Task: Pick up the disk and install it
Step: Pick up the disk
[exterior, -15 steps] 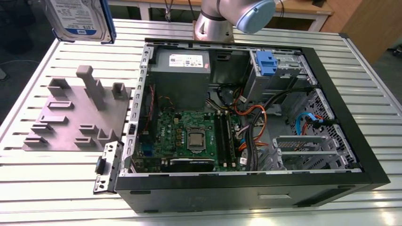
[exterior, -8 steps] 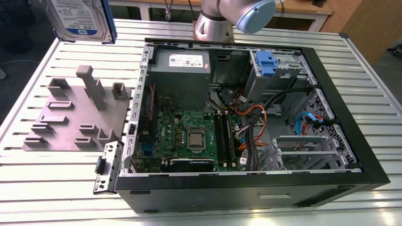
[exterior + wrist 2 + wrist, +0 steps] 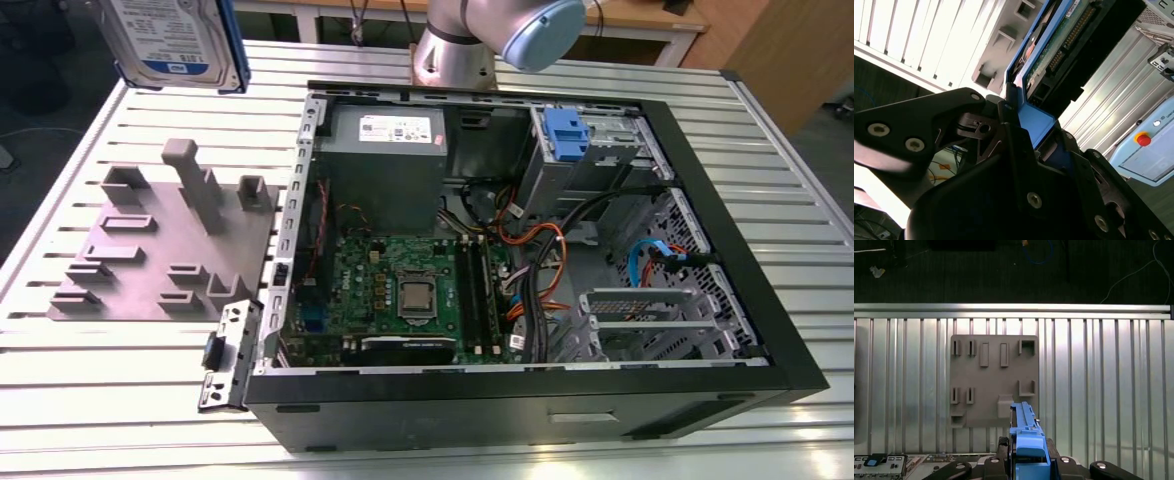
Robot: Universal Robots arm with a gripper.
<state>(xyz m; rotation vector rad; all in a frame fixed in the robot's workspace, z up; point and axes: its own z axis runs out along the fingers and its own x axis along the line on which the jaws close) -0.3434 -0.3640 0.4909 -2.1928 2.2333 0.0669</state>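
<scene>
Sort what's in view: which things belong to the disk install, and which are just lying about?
Job: disk, clamped in the gripper; open computer case.
Lying about: grey slotted fixture plate; emergency-stop box.

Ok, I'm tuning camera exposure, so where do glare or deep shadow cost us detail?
Second wrist view: the slatted table is blown out white, while the gripper holding the disk sits in deep shadow. First wrist view: bright streaks on the table slats beside the grey fixture plate, floor beyond nearly black. Exterior view: even light, computer case interior readable.
</scene>
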